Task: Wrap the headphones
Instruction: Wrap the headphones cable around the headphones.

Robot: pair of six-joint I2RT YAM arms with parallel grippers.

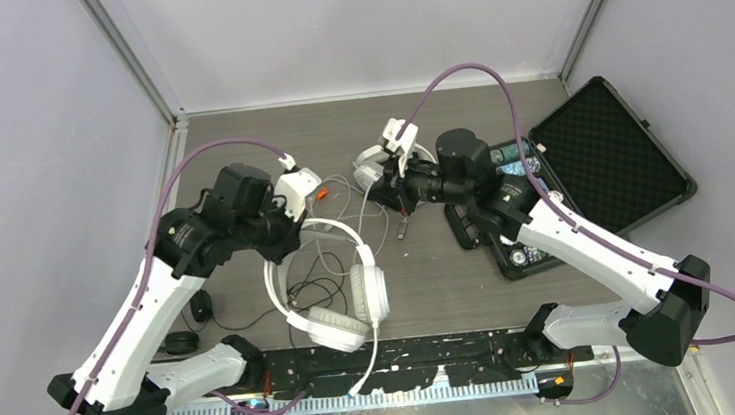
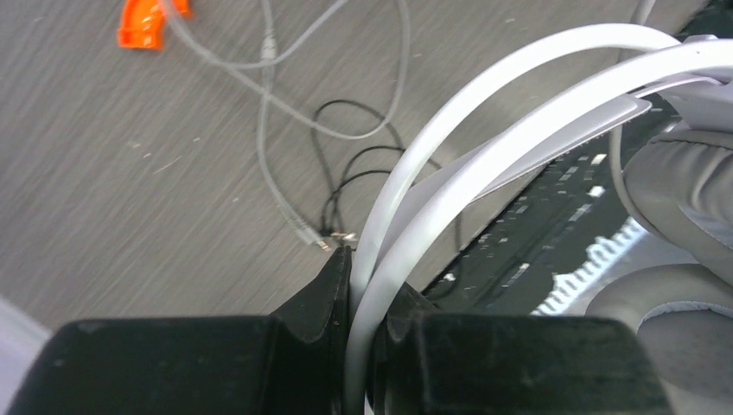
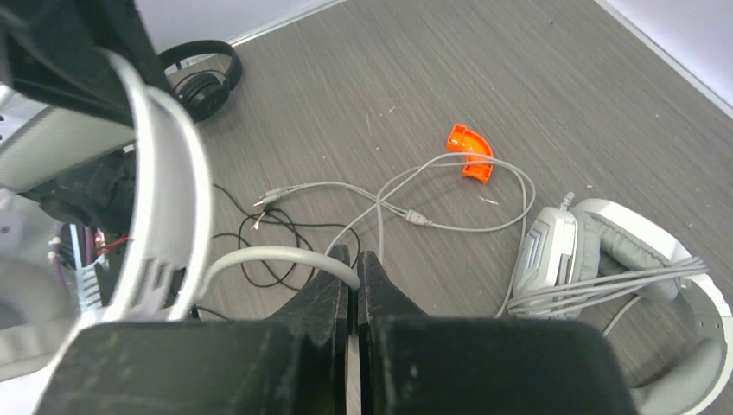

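The grey wood-grain worktop (image 1: 450, 281) is carrying everything, with an open black foam-lined case (image 1: 609, 146) lying at its far right. The white over-ear headphones (image 1: 366, 288) are sitting near the middle of the worktop, toward the near edge, their two padded cups pointing at the arm bases; whether the cups are resting on the surface or hanging above it cannot be told. The left gripper (image 2: 359, 259) is reaching in from the left, and its fingers are clamping tightly on the headband (image 2: 484, 104) of this pair. A second white headset (image 3: 553, 251) is lying farther back, just beside the right gripper (image 3: 353, 259), with its cord bundled in several turns across its headband. The right gripper's fingers are standing almost together, and they are pinching the end of a thick white cord (image 3: 268, 255) that is curving in from the left. A smaller black pair of headphones (image 3: 206, 86) is lying apart at the left side of the worktop. Thin grey cords (image 3: 510, 177) and a thin black cord (image 3: 277, 233) are trailing loose between the two white pairs. A small orange plastic piece (image 3: 469, 149) is lying among the grey loops.
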